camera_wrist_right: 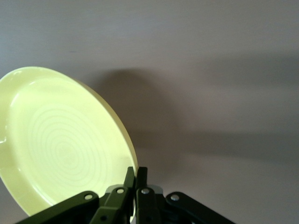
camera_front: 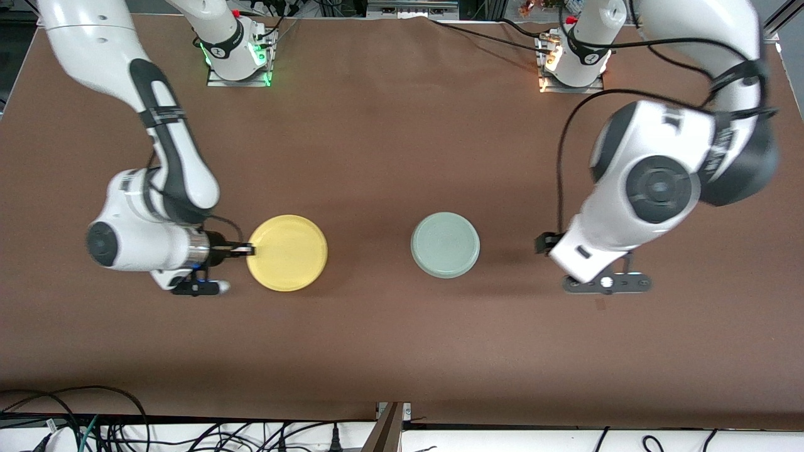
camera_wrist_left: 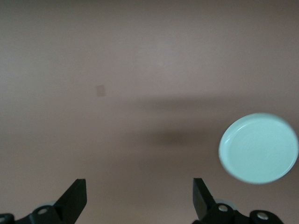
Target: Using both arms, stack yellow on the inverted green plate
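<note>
right gripper (camera_front: 250, 250) fingers pinch yellow (camera_front: 287, 252) rim, near right arm's end | green plate (camera_front: 445, 244) inverted mid-tabletop (camera_front: 389, 351) | left gripper (camera_wrist_left: 140, 198) spread, waits beside | I'd carry yellow level, centre it

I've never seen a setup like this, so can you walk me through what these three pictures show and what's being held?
Two white jointed robot arms work at a brown table. One picture looks down from a high camera facing them; the other two come from cameras on each arm's wrist. On the table lies a small round pale mint-green plate, touched by nothing. The right gripper has its fingers shut on the rim of a small round bright yellow plastic plate, at the right arm's end of the table. The left gripper hangs open over bare table beside the green plate, holding nothing.
</note>
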Tool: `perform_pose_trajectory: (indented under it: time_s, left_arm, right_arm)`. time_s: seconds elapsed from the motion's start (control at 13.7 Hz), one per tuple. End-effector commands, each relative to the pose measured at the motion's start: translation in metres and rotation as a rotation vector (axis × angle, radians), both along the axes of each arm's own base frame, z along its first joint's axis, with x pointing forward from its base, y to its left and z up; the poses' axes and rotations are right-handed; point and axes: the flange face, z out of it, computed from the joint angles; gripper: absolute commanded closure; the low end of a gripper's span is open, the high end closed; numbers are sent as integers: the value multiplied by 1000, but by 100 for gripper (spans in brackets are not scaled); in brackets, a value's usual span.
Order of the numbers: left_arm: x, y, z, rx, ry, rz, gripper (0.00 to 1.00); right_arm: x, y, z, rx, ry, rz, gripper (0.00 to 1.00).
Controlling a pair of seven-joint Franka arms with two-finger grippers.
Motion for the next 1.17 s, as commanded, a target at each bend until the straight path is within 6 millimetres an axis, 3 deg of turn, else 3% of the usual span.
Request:
perform_pose_trajectory:
  time_s: [0.0,0.15,0.29,0.44,0.51,0.66,0.8,0.95,1.1]
  left_arm:
    - [-20,70,38,-48,38,-51,0]
    - [-45,93,60,-33,67,-57,0]
    - [-74,131,82,-55,39,-10,0]
    - [-108,162,90,-111,-77,65,0]
    - [-115,171,89,-110,-133,76,0]
    - [-120,172,87,-92,-168,56,0]
    - [-126,153,93,-59,-178,-2,0]
    - [-127,149,94,-46,-174,-71,0]
    - [-127,164,91,-53,-168,-37,0]
  right_arm:
    - [-13,72,-6,38,2,-113,100]
    - [-30,135,-17,25,-24,-178,100]
    - [-49,187,-29,21,-57,-240,100]
    - [-68,225,-37,19,-65,-288,100]
    - [-75,237,-38,17,-60,-301,100]
    - [-87,261,-36,26,-71,-325,100]
    - [-102,281,-38,26,-68,-326,100]
    - [-117,299,-46,15,-61,-313,100]
    - [-125,311,-52,24,-82,-326,100]
